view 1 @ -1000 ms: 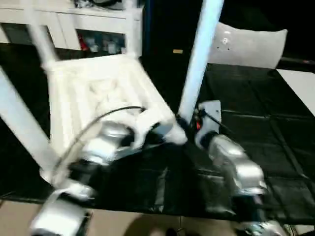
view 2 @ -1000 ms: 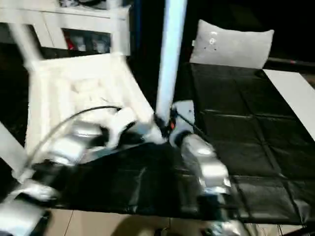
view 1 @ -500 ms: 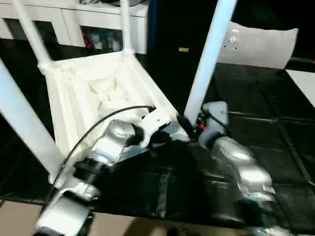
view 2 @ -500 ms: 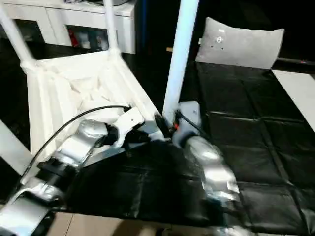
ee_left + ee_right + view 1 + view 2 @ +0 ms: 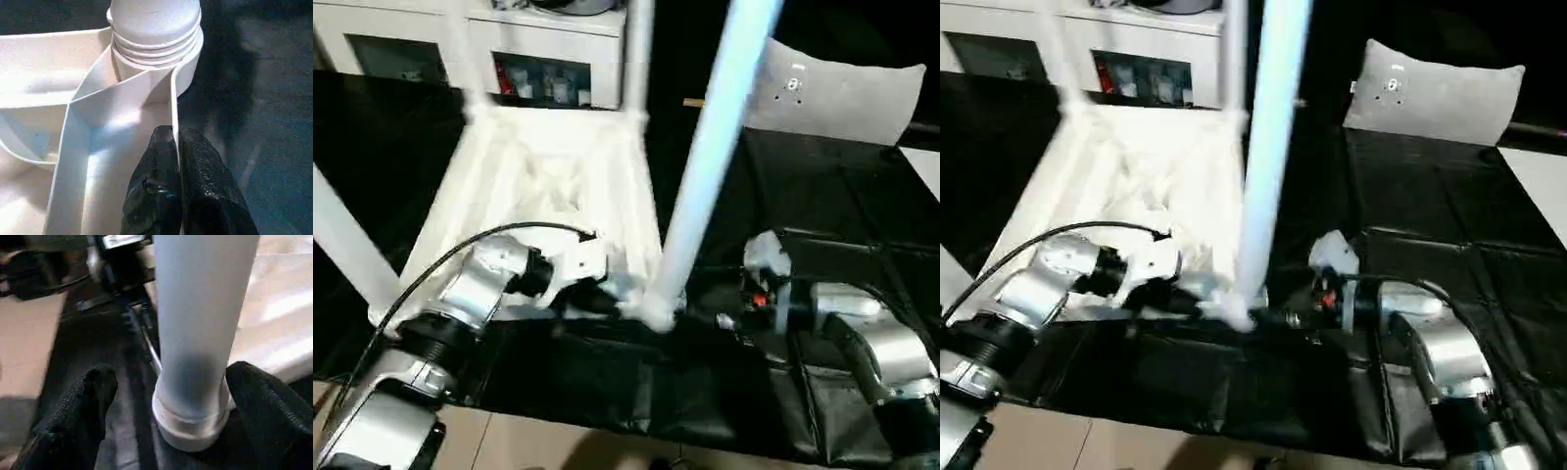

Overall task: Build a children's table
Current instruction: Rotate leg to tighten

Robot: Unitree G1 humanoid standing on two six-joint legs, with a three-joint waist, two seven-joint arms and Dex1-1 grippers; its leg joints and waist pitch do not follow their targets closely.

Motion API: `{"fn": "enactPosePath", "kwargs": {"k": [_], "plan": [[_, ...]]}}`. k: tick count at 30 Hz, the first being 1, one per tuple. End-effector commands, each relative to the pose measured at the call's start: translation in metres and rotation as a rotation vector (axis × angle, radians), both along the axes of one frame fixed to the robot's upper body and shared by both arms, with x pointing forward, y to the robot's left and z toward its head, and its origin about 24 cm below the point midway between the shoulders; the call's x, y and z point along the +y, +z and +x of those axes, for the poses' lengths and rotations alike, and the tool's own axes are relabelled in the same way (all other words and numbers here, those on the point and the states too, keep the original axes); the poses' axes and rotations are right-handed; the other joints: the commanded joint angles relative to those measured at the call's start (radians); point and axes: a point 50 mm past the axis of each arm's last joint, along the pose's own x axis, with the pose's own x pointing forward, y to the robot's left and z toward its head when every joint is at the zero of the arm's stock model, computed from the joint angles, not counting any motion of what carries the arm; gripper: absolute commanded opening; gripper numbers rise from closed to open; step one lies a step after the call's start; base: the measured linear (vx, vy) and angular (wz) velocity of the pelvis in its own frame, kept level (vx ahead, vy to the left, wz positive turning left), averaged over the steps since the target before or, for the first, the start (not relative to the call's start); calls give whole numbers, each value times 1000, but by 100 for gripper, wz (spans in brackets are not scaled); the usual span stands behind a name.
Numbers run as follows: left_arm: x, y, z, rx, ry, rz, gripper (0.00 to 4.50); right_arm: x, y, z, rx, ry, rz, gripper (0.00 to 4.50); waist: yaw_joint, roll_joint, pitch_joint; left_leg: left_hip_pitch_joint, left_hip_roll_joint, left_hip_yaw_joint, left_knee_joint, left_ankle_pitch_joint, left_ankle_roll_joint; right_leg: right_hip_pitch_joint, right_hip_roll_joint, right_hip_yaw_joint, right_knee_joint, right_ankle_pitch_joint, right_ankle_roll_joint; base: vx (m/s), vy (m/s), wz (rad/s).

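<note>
Table top (image 5: 558,186): white plastic, ribbed underside turned up, seen at centre left of the head views on a black quilted mat (image 5: 862,225). Legs are seated in its round corner sockets and stand upward.

Near leg (image 5: 705,186): white tapered tube, seen rising from the top's near right corner at lower centre of the frame to the upper edge. Its threaded base is seen in the socket (image 5: 155,29) in the left wrist view.

Other legs: one (image 5: 342,245) is seen at the left edge, one (image 5: 639,54) at upper centre behind the top; a further one at the upper left is blurred.

Left gripper (image 5: 177,147): fingers (image 5: 156,161) are clenched on the top's thin side wall, one each side of it, just beside the near leg's socket. In the left eye view the gripper (image 5: 607,294) is seen at lower centre, at the top's near edge, on the silver forearm (image 5: 460,313).

Right gripper (image 5: 166,387): released, fingers (image 5: 83,401) spread wide to either side of the near leg's base, apart from it. In the left eye view it (image 5: 729,318) is seen at lower centre right, just beside the leg's foot.

Cabinet (image 5: 548,49): white, glass doors, at the upper left behind the top.

Pillow (image 5: 842,93): grey-white, at the upper right on the mat's far edge.

Floor (image 5: 558,446): a beige strip along the bottom edge.
</note>
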Motion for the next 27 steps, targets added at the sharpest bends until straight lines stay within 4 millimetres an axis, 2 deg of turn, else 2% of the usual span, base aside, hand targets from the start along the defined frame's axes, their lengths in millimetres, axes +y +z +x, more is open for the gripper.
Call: {"fn": "enactPosePath", "kwargs": {"k": [1, 3, 4, 5, 6, 8, 9, 18, 22, 23, 26, 27], "plan": [[-8, -4, -8, 33, -151, 58, 0, 0, 3, 0, 10, 80, 5, 369, 0, 3, -68, -12, 10, 23, -64, -99, 89, 75, -57, 33, -49, -248, -219, 0, 0, 0], [-7, -3, -11, 38, -221, 77, 0, 2, 0, 1, 39, 141, 2, 344, 2, 3, -69, -12, 9, 23, -64, -95, 88, 75, -57, 33, -46, -240, -225, 0, 0, 0], [-7, -3, -12, 39, -235, 82, 0, 3, 0, 1, 45, 152, 0, 325, 2, -2, -69, -12, 9, 24, -63, -96, 90, 75, -56, 32, -48, -241, -224, 0, 0, 0], [-8, -3, -13, 41, -254, 88, 0, 5, -1, 2, 51, 165, -2, 325, 5, 2, -69, -12, 11, 24, -64, -95, 83, 76, -58, 32, -46, -247, -224, 0, 0, 0], [-8, -2, -13, 43, -270, 93, 0, 6, -2, 3, 52, 175, -5, 312, 7, -1, -70, -13, 11, 25, -63, -93, 81, 77, -58, 31, -46, -248, -223, 0, 0, 0], [-8, -2, -14, 45, -284, 97, 0, 8, -3, 5, 50, 184, -7, 299, 9, 3, -68, -13, 11, 25, -64, -90, 73, 75, -58, 31, -44, -248, -224, 0, 0, 0], [-8, -2, -14, 43, -289, 100, 0, 8, -3, 5, 59, 194, -3, 281, 11, 0, -70, -12, 12, 25, -63, -90, 71, 77, -57, 31, -44, -246, -220, 0, 0, 0], [-4, -1, -12, 33, -303, 114, 0, 14, -6, 3, 101, 257, 14, 218, 27, -5, -70, -14, 9, 27, -61, -83, 63, 77, -57, 32, -45, -285, -192, 0, 0, 0], [-2, -2, -11, 36, -284, 109, 0, 16, -6, 0, 130, 261, 42, 200, 27, -3, -71, -14, 9, 26, -61, -74, 61, 77, -55, 31, -42, -276, -191, 0, 0, 0], [-2, -1, -10, 43, -258, 88, 0, 17, -6, -2, 144, 249, 63, 197, 28, 0, -72, -14, 9, 26, -61, -72, 60, 78, -54, 31, -41, -265, -194, 0, 0, 0], [-4, 0, -9, 54, -193, 40, 0, 21, -5, -6, 172, 218, 103, 193, 32, 0, -70, -13, 9, 26, -61, -72, 55, 78, -54, 32, -42, -261, -193, 0, 0, 0], [-6, 1, -5, 46, -100, 18, 0, 27, -8, -9, 187, 154, 118, 193, 30, 0, -69, -13, 10, 26, -64, -82, 48, 78, -54, 32, -43, -276, -189, 0, 0, 0]]}}
